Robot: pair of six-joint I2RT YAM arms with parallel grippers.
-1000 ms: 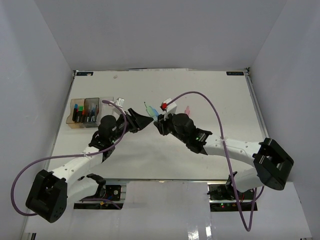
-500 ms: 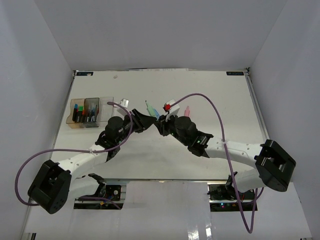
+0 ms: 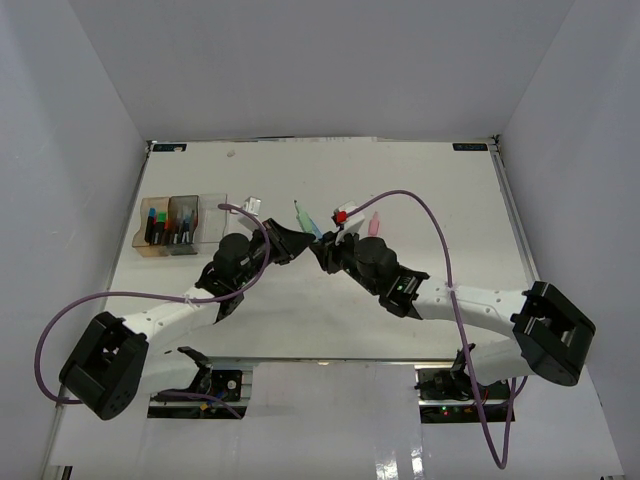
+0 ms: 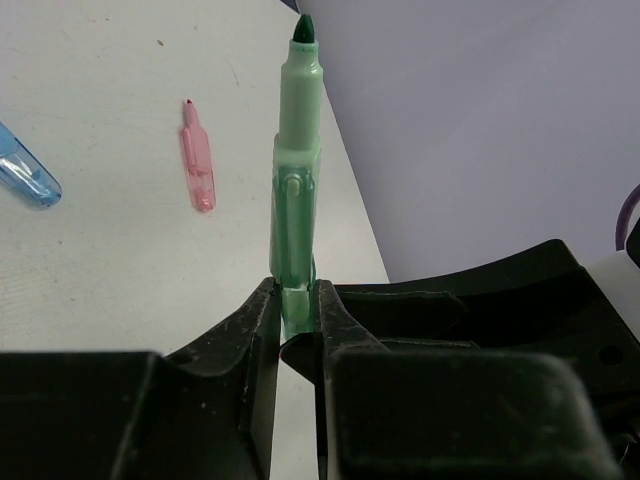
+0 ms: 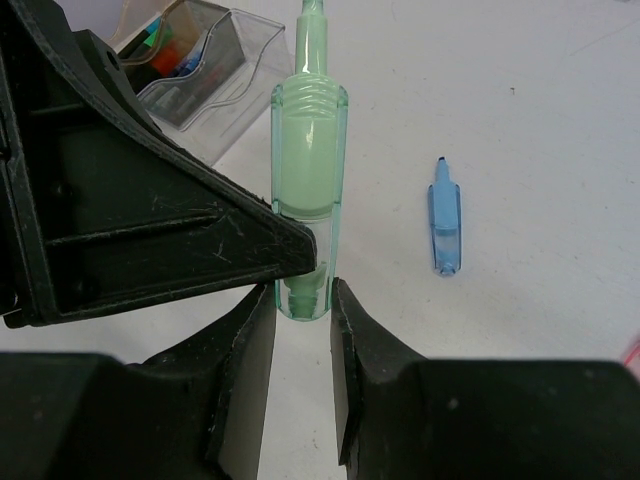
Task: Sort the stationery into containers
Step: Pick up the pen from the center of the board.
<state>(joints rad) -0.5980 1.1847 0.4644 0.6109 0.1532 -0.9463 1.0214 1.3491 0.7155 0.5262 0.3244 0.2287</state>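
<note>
left gripper [image 3: 293, 243]: closed narrow on the green pen [image 3: 303, 218]; in its wrist view the two black fingers press the pen's near end from both sides [image 4: 297, 300]
right gripper [image 3: 322, 252]: also narrow and holding the same green pen; in its wrist view the clear green barrel end sits between its fingers [image 5: 303, 300]
grippers together: tip to tip above the middle of the table [image 3: 420, 180]; the left gripper's black finger lies against the pen's left side just ahead of the right gripper's fingers
green pen [image 4: 297, 200]: runs straight out ahead of both pairs of fingers; dark green tip at the far end; ribbed, see-through body nearest the right gripper [image 5: 308, 170]; off the table, carried by both
pink piece [image 4: 197, 160]: flat on the table, ahead of the left gripper and a little left of the pen; apart from it; in the top view just beyond the right gripper [image 3: 374, 222]
blue piece [image 5: 446, 225]: flat on the table, ahead and to the right of the right gripper; apart from the pen; at the left edge of the left wrist view [image 4: 25, 180]
containers [image 3: 170, 228]: three joined boxes well to the left of the left gripper; from the right gripper, ahead and left, past the left gripper's finger [image 5: 200, 60]
highlighters [image 3: 155, 215]: capped ones stand in the amber and grey boxes; what the clear box holds I cannot tell
</note>
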